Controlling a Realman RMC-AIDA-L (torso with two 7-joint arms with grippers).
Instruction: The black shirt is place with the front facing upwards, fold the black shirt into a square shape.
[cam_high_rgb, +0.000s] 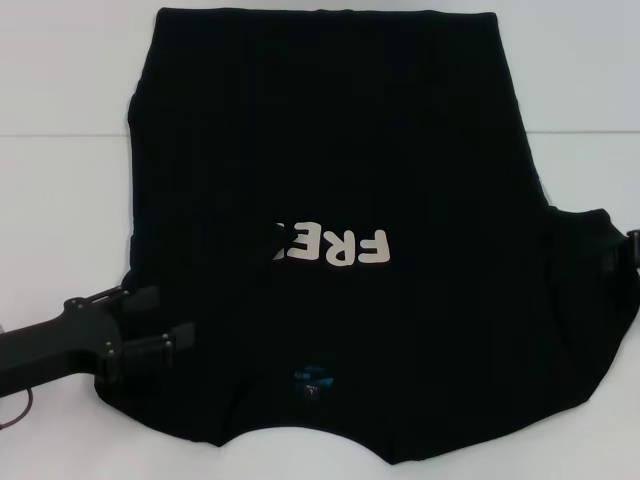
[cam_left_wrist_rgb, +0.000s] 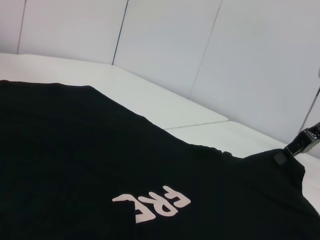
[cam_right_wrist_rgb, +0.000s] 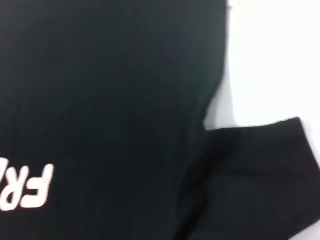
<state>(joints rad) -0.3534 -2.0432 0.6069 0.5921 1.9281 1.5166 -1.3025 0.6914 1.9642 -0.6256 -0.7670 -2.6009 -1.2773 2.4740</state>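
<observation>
Before you, a plain white table (cam_high_rgb: 60, 200) under even, soft light; beyond its far edge, pale wall panels (cam_left_wrist_rgb: 165, 45) split by thin dark vertical seams.

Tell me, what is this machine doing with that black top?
It is folding the black shirt, which lies on a white table with its white lettering facing up. The left side already looks folded inward, covering part of the lettering. The left pincer, fingers open, sits at the shirt's near left edge. The right pincer is barely visible at the right sleeve, which is not yet folded in.
</observation>
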